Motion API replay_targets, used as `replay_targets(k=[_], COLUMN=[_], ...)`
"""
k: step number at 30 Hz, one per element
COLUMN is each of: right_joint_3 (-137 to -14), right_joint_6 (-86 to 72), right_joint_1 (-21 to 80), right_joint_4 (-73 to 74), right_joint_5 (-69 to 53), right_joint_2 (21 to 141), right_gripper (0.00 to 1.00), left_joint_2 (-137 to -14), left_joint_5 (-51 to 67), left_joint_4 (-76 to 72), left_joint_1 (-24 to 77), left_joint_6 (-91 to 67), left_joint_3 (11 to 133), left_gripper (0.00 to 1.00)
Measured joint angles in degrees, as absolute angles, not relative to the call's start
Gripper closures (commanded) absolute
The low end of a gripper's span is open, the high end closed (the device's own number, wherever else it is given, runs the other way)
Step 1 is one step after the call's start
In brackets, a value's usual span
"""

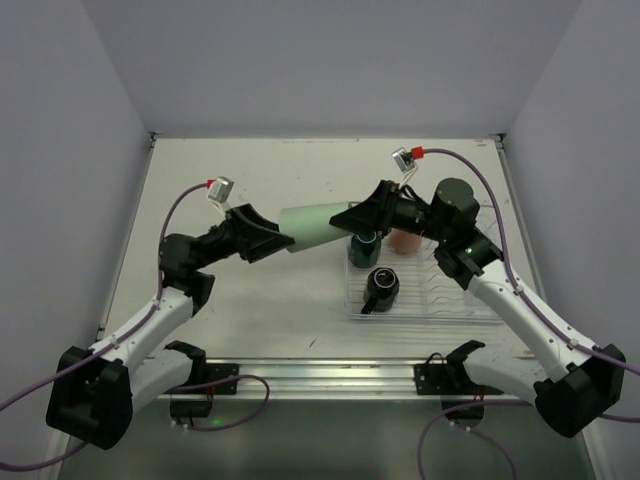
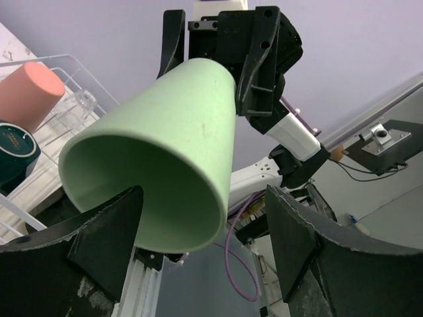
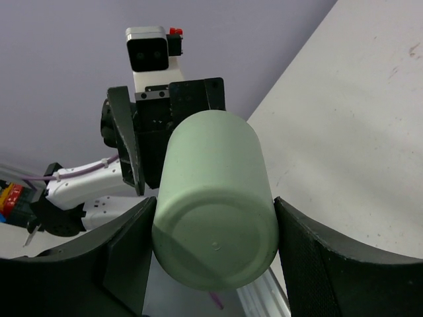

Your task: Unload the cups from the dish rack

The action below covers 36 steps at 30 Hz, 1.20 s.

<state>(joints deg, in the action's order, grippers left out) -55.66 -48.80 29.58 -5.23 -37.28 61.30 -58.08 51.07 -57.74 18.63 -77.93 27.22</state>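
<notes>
The pale green tumbler (image 1: 315, 225) hangs on its side in mid-air between my two grippers, left of the dish rack (image 1: 440, 300). My right gripper (image 3: 213, 205) is shut on its base end (image 3: 215, 224), one finger on each side. My left gripper (image 2: 203, 195) is open at the tumbler's open mouth (image 2: 152, 172); its left finger overlaps the rim and the other stands well clear. A dark teal mug (image 1: 363, 250), a black mug (image 1: 381, 288) and a pink tumbler (image 1: 405, 240) stand in the rack. A clear glass shows beside the pink tumbler.
The rack sits at the right middle of the white table (image 1: 280, 320). The left wrist view shows the rack's wall (image 2: 79, 99), the pink tumbler (image 2: 30, 92) and the teal mug (image 2: 13, 152). Grey walls enclose the table.
</notes>
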Motion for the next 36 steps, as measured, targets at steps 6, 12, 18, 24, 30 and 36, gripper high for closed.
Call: replay_targets(k=[6, 12, 18, 24, 30, 36], right_joint_3=[-54.6, -54.5, -55.7, -62.1, -71.7, -82.1], right_joint_6=[-48.9, -49.2, -48.2, -42.4, -36.3, -32.2], right_joint_1=[30.5, 30.5, 30.5, 30.6, 30.6, 30.3], right_joint_4=[-6.6, -7.9, -6.4, 8.0, 25.1, 43.0], right_joint_5=[-37.3, -38.1, -39.1, -31.2, -18.2, -2.1], right_joint_2=[63.1, 63.8, 63.9, 63.9, 63.9, 66.6], right_gripper=[1.00, 0.93, 0.15, 0.01, 0.01, 0.01], left_joint_2=[-58.2, -58.3, -58.6, -56.9, -56.0, -59.5], left_joint_5=[49.4, 48.7, 49.1, 50.0, 36.8, 16.9], left_joint_4=[-58.8, -59.0, -59.5, -41.8, -2.5, 23.9], left_joint_1=[18.8, 18.8, 18.8, 16.1, 12.3, 12.3], left_joint_6=[-79.1, -80.5, -82.1, -71.5, -46.1, -28.6], left_joint_3=[27.2, 27.3, 28.0, 34.3, 51.9, 66.7], left_gripper=[0.41, 0.96, 1.00, 1.00, 1.00, 1.00])
